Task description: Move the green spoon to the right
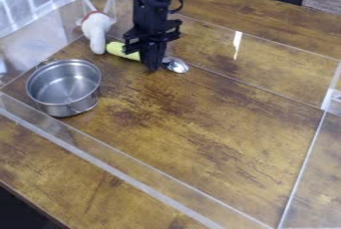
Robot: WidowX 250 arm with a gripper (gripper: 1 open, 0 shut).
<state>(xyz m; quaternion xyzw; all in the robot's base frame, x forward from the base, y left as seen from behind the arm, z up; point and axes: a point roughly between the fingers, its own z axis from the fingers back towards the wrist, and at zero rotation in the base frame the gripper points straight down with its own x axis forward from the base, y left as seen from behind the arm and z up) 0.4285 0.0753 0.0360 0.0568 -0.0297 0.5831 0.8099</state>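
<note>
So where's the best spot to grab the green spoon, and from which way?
Grab the spoon by its thick green handle, from straight above. It lies flat on the table, and the handle is chunkier than the shiny round end. The pincer is at that handle, pointing down.

The tool (155, 60) is pointing straight down, beside the green spoon (122, 49) lying on the wooden counter (200, 123).

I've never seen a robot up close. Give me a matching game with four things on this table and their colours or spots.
1 green spoon
2 steel bowl
3 mushroom-like object
4 gripper

A white and tan, far left
B black, down beside the spoon
C silvery, empty, front left
D yellow-green handle, shiny round end

Pairs: 1-D, 2-C, 3-A, 4-B
</note>
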